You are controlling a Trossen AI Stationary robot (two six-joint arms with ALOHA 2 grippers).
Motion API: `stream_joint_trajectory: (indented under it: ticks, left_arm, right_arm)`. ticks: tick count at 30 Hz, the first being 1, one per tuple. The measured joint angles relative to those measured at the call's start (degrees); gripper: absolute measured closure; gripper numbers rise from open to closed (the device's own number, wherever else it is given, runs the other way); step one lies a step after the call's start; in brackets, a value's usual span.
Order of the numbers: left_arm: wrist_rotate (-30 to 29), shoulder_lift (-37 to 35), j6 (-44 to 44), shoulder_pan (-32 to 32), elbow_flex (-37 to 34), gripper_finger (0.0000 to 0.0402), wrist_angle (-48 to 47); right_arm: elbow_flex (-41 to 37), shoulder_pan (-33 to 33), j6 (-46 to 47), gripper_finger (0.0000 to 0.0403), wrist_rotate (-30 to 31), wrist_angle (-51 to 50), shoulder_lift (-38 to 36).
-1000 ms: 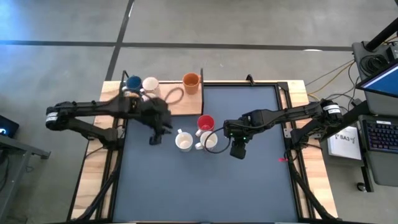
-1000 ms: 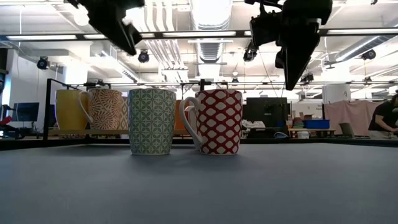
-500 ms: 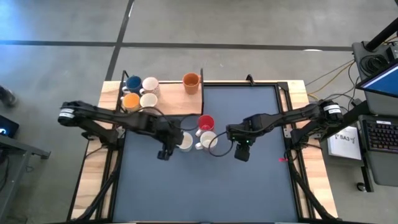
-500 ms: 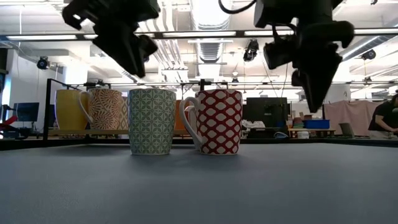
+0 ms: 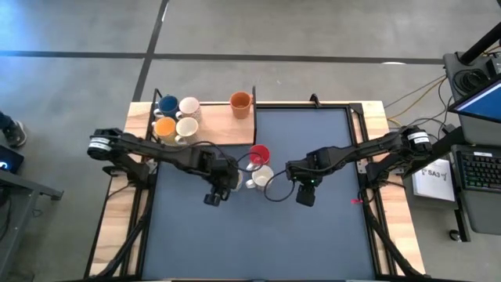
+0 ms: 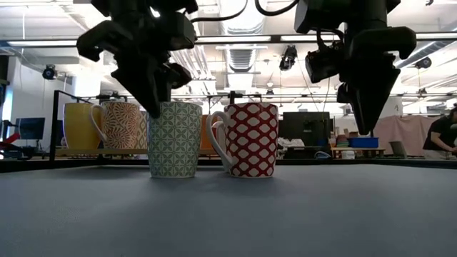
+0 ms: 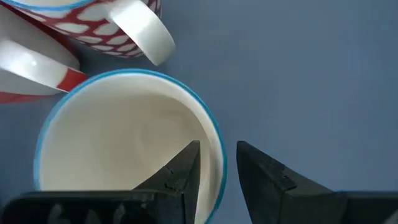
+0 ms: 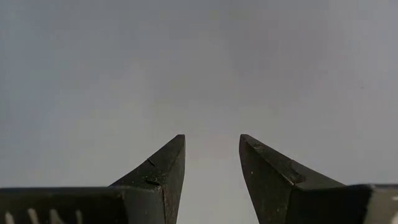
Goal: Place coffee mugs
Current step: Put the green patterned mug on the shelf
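Coffee mugs: a green-patterned mug (image 6: pixel 174 140) and a red-patterned mug (image 6: pixel 251 139) stand side by side near the desk (image 5: pixel 258 243) centre, a red mug (image 5: pixel 259 153) just behind them. The left gripper (image 7: pixel 216 163) straddles the green-patterned mug's rim, jaws apart, one finger inside. The right gripper (image 8: pixel 211 162) hovers beside the group, jaws apart, holding nothing. Five more mugs occupy the far-left corner board (image 5: pixel 227 129).

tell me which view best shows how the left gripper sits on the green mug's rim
The left wrist view: the left gripper straddles the green mug rim, one finger inside, one outside. The low view shows the gripper overlapping the mug's upper side; the high view hides the mug under the arm.
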Motion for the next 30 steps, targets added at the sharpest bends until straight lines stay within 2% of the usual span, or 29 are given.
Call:
stream_joint_trajectory:
  ticks: [3,6,8,14,22,26,30]
  left_arm:
    - [0.0,0.8,0.2,0.0,0.1,0.0334,-0.2]
    - [0.1,1.1,0.5,0.0,0.1,0.0378,-0.6]
    - [0.1,1.1,0.4,0.2,0.1,0.0391,-0.6]
    - [0.2,0.9,1.6,0.2,1.1,0.0393,-2.0]
    - [-1.7,0.5,5.4,1.1,9.4,0.0394,-11.0]
    - [-1.6,0.5,7.7,3.3,12.8,0.0394,-14.8]
    - [-1.8,0.0,10.2,7.6,13.4,0.0394,-15.8]
  right_arm:
    - [0.0,0.0,0.0,0.0262,0.0,0.0,0.0]
    - [0.0,0.0,-0.1,0.0262,0.0,0.1,0.0]
    - [0.0,0.0,-0.1,0.0262,0.0,0.1,0.0]
    - [0.0,0.0,-0.1,0.0262,0.0,0.2,0.0]
    - [0.0,0.0,-0.1,0.0262,0.0,0.5,0.0]
    - [0.0,0.0,-0.2,0.0262,0.0,0.6,0.0]
    - [0.0,0.0,-0.4,0.0262,0.0,0.7,0.0]
